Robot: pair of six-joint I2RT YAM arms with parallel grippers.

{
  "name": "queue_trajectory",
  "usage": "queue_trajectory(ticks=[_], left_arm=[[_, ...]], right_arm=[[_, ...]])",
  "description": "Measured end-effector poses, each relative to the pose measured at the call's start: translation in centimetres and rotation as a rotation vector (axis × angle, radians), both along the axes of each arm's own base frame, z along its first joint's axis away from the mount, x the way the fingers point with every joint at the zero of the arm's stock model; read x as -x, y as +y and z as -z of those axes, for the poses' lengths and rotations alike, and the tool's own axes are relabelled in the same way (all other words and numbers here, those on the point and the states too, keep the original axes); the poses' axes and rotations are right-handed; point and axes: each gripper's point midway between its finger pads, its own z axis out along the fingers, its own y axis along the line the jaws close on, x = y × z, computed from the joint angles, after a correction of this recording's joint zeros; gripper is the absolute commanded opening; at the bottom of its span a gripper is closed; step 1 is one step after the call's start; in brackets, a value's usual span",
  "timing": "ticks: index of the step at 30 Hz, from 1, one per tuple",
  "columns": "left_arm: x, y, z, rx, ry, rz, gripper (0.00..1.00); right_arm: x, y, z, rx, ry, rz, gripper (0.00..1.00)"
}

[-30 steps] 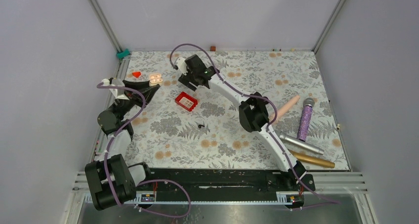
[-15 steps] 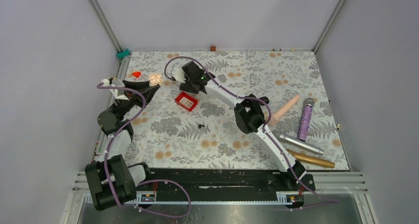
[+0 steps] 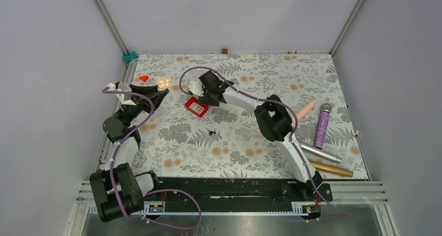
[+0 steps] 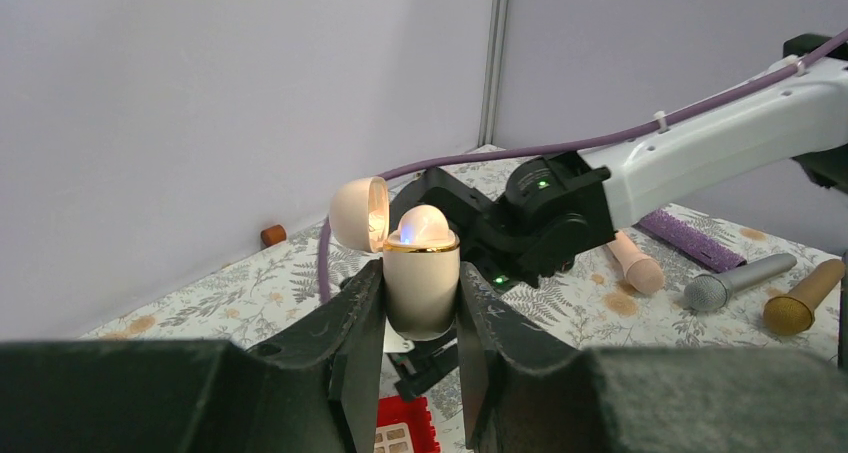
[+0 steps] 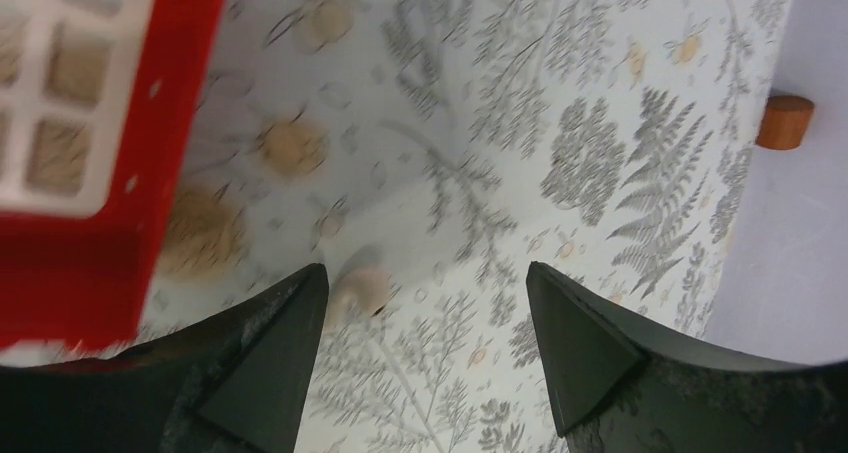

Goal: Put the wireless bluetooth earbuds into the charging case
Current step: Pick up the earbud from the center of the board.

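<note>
My left tool (image 4: 420, 273) is clamped narrow on the charging case (image 4: 422, 288), a cream egg-shaped shell with a gold rim. It holds the case upright above the far left of the flowered bench (image 3: 234, 158). The lid (image 4: 358, 213) is tipped open to the left. A pale dome (image 4: 424, 225) glows in the mouth of the case; I cannot tell whether it is an earbud. From above, the case (image 3: 164, 82) shows two pale wells, with the left tool (image 3: 162, 92) just beneath it.

My right tool (image 5: 425, 268) points down at the bench with its fingers spread wide, gripping nothing. Between them, just beside the left-hand finger in the wrist view, lies a small pale rounded earbud (image 5: 360, 287), blurred. A red box (image 5: 70, 153) with white compartments sits to the left of it. From above, the right tool (image 3: 204, 95) hangs just beyond that red box (image 3: 196, 107), near the case but apart from it.

A small black item (image 3: 211, 132) lies mid-bench, too small to make out. A pink microphone (image 3: 301, 114), a purple microphone (image 3: 321, 125), a silver microphone (image 3: 318, 151) and a gold microphone (image 3: 329, 169) lie on the right, well apart from both tools.
</note>
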Motion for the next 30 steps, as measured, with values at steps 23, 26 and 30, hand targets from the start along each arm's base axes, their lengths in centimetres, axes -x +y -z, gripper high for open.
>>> queue_trajectory(ticks=[23,26,30], left_arm=[[1.1,-0.4,-1.2,0.001,-0.029,0.010,0.00],[1.1,-0.4,-1.2,0.001,-0.029,0.010,0.00],[1.1,-0.4,-1.1,0.001,-0.028,0.010,0.00]], right_arm=[[-1.0,0.4,-8.3,-0.356,0.127,0.090,0.84],[-2.2,0.5,-8.0,-0.356,0.107,0.099,0.84],[-2.3,0.4,-4.1,-0.242,0.090,0.093,0.85]])
